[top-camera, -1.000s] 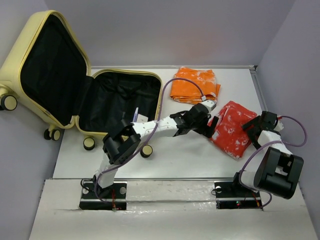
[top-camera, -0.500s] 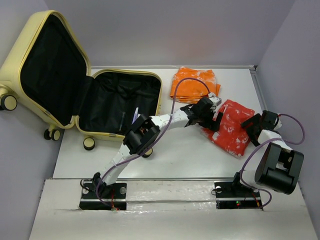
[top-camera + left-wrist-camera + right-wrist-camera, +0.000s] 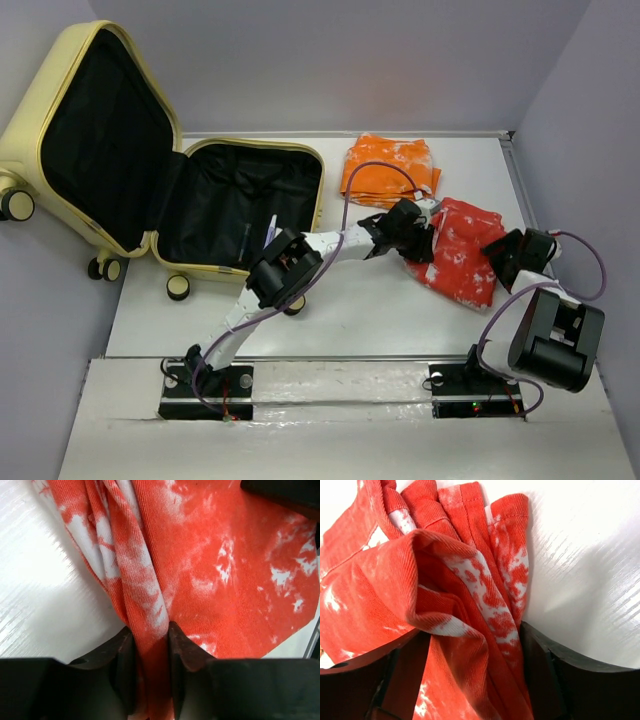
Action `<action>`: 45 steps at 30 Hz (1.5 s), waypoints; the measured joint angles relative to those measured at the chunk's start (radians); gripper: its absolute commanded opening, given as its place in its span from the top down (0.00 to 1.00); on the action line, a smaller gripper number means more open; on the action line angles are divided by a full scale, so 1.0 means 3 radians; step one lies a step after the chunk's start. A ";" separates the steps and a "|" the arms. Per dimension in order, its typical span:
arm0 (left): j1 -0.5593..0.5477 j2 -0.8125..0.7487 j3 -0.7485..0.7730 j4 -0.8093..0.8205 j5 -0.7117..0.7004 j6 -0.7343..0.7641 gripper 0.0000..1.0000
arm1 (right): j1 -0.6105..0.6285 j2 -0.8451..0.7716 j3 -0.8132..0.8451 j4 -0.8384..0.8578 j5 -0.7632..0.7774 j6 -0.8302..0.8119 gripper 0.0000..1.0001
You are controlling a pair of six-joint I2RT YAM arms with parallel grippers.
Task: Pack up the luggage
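Pale worktop boxed by grey walls at back and sides.

- Overhead only: luggage at far left, open, black-lined base flat on worktop, lid propped up and hanging past the left edge. Orange garment by the back wall, just beside red tie-dye garment.
- Left pincer at that garment's left edge, right pincer at its right.
- Left wrist only: fingers narrow, pinching a raised fold of red cloth.
- Right wrist only: fingers fairly wide, flanking stacked folded edges; cloth against both; firm clamp or not, cannot tell.
- Bare worktop nearward of the red garment; right wall close.
- Left arm stretched across past the luggage's near right corner.
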 measured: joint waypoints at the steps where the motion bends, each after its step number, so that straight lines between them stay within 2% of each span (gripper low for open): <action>1: 0.0013 -0.0029 -0.0070 0.0072 0.0015 -0.0027 0.78 | -0.0010 -0.0013 -0.0025 0.0029 -0.0011 0.0009 0.34; 4: 0.0031 -0.0089 -0.0211 0.0216 0.0052 -0.0076 0.89 | -0.0018 -0.0062 -0.0121 0.0114 -0.0056 0.0062 0.44; 5: 0.0031 -0.0112 -0.0258 0.0252 0.0060 -0.0086 0.94 | -0.0019 -0.0079 -0.0142 0.0120 -0.0079 0.0092 0.53; 7: 0.0032 -0.0156 -0.0334 0.0296 0.0070 -0.0104 0.94 | -0.0027 -0.0090 -0.0200 0.0182 -0.0135 0.0142 0.63; 9: 0.0032 -0.0181 -0.0380 0.0336 0.0076 -0.0117 0.94 | -0.0033 -0.0109 -0.0254 0.0249 -0.0195 0.0215 0.67; 10: 0.0034 -0.0205 -0.0427 0.0354 0.0085 -0.0123 0.94 | -0.0037 -0.0121 -0.0298 0.0317 -0.0233 0.0239 0.77; 11: 0.0037 -0.0224 -0.0463 0.0370 0.0090 -0.0127 0.94 | -0.0038 -0.0139 -0.0365 0.0427 -0.0276 0.0281 0.81; 13: 0.0042 -0.0296 -0.0581 0.0409 0.0095 -0.0145 0.94 | -0.0052 -0.0181 -0.0523 0.0661 -0.0408 0.0373 0.86; 17: 0.0046 -0.0477 -0.0825 0.0422 0.0081 -0.0159 0.94 | -0.0057 -0.0347 -0.0820 0.1019 -0.0628 0.0474 0.90; 21: 0.0037 -0.0647 -0.0984 0.0337 0.0069 -0.0159 0.94 | -0.0056 -0.0734 -0.1034 0.1044 -0.0801 0.0552 0.93; 27: -0.0033 -0.0989 -0.1099 0.0173 0.0022 -0.0165 0.94 | -0.0050 -0.1663 -0.1068 0.0638 -0.1150 0.0582 0.93; 32: -0.0055 -0.1334 -0.1099 0.0061 0.0025 -0.0167 0.94 | -0.0050 -0.2219 -0.0904 0.0234 -0.1325 0.0646 0.93; 38: -0.0013 -0.1827 -0.1099 -0.0192 -0.0052 -0.0072 0.94 | -0.0004 -0.2363 -0.0462 -0.0025 -0.1559 0.0821 0.93; 41: 0.0118 -0.2131 -0.1099 -0.0415 -0.0047 -0.0029 0.94 | 0.0394 -0.2166 -0.0103 -0.0020 -0.1506 0.0951 0.93; 43: 0.0300 -0.2380 -0.1179 -0.0515 -0.0017 -0.0019 0.94 | 0.0861 -0.1937 0.0177 0.0028 -0.1321 0.0961 0.93; 45: 0.0498 -0.2621 -0.1296 -0.0627 -0.0010 -0.0014 0.94 | 0.1521 -0.1534 0.0585 0.0089 -0.0991 0.0932 0.93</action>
